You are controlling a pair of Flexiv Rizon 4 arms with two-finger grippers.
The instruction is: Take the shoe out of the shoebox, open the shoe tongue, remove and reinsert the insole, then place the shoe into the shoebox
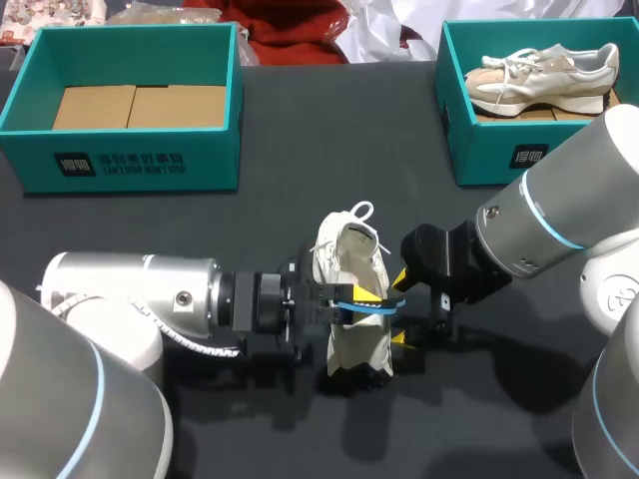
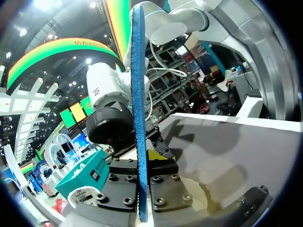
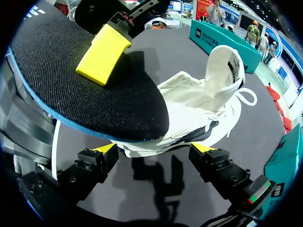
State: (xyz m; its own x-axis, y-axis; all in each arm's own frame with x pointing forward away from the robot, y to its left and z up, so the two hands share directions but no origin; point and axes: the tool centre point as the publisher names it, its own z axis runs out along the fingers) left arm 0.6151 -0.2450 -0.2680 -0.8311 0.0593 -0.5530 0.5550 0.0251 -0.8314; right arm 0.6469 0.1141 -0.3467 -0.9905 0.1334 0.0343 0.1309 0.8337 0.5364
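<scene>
The left gripper (image 2: 142,187) is clamped on the blue-edged insole (image 2: 138,94), one finger on each face; the right gripper (image 3: 154,150) stands wide open, grasping nothing, the white shoe (image 3: 199,109) just ahead of its spread fingers; the shoe lies on the black table (image 1: 300,200), well apart from the empty shoebox (image 1: 130,165).

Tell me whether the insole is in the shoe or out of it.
Out. The left gripper is shut on the insole, holding it over the white shoe; its rounded end hangs free, outside the shoe.

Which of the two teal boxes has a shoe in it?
The box at the far right: a pale shoe lies inside. The far-left box holds only cardboard.
</scene>
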